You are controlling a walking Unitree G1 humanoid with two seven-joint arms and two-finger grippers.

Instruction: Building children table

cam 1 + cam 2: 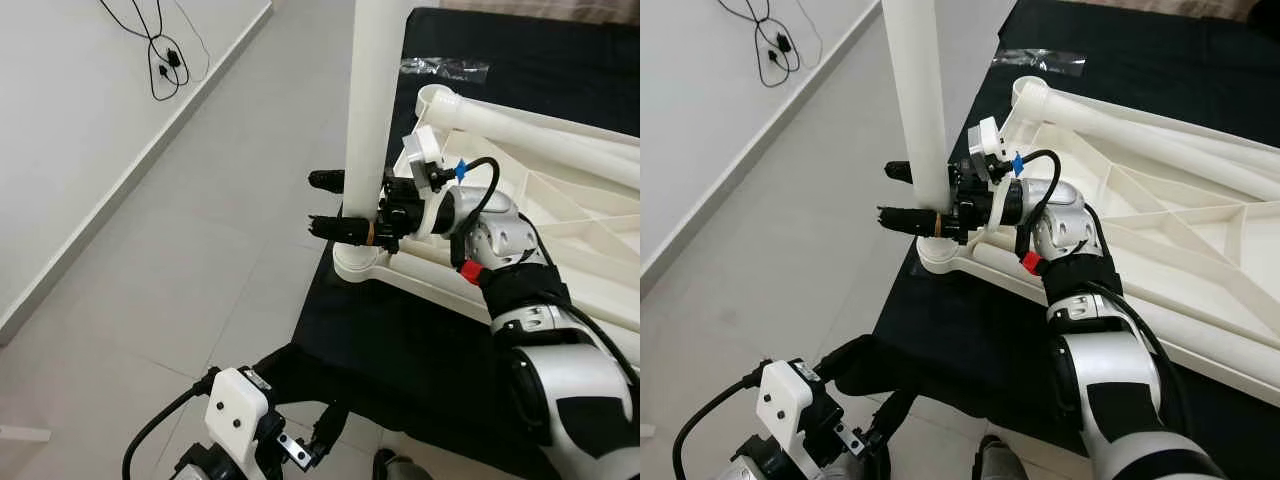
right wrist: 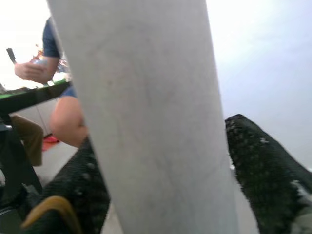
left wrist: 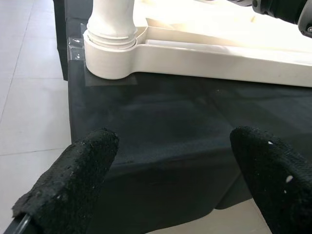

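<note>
The white table top (image 1: 560, 215) was laid upside down on a black mat (image 1: 400, 340), and one white leg (image 1: 368, 130) was stood upright in the socket (image 1: 357, 262) at the frame's corner nearest the mat's front left edge, with the right gripper (image 1: 335, 205) closed around it just above the socket. A second leg (image 1: 540, 130) was seen lying across the frame from the far corner socket, so the build was judged at an early stage, the remaining legs not yet fitted. The left gripper (image 3: 170, 180) was held low before the mat's front edge, fingers spread wide and holding nothing.
</note>
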